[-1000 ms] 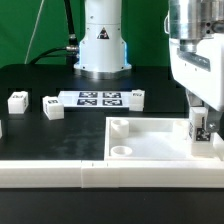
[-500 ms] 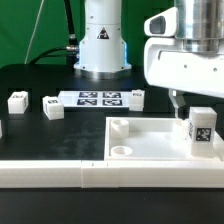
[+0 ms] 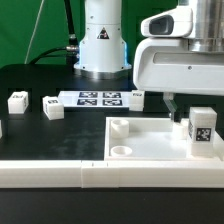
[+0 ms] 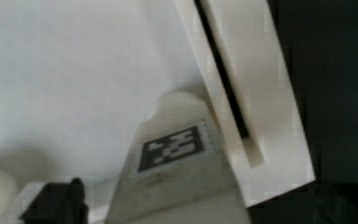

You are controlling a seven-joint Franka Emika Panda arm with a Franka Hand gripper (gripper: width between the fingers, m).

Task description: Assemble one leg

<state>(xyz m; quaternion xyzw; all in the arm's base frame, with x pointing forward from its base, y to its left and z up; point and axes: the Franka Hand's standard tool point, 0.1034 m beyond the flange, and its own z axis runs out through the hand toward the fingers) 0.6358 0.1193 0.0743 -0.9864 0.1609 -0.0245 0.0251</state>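
Note:
A leg (image 3: pixel 203 133), a white post with a black-and-white tag facing the camera, stands upright in the near-right corner of the large white panel (image 3: pixel 150 140). My gripper (image 3: pixel 175 103) hangs behind the leg and slightly toward the exterior view's left, apart from it, open and empty. In the wrist view the same leg (image 4: pixel 179 165) shows from above with its tag, beside the panel's raised rim (image 4: pixel 247 90). One dark fingertip (image 4: pixel 55 200) shows next to it without touching.
Three more loose legs (image 3: pixel 17 100) (image 3: pixel 52 107) (image 3: pixel 137 96) lie on the black table around the marker board (image 3: pixel 98 98). The robot base (image 3: pixel 103 45) stands behind. The panel has round corner sockets (image 3: pixel 121 151). A white rail (image 3: pixel 50 175) runs along the front.
The gripper let go of the leg and rose up and toward the exterior view's left. The leg stays upright in the panel's corner.

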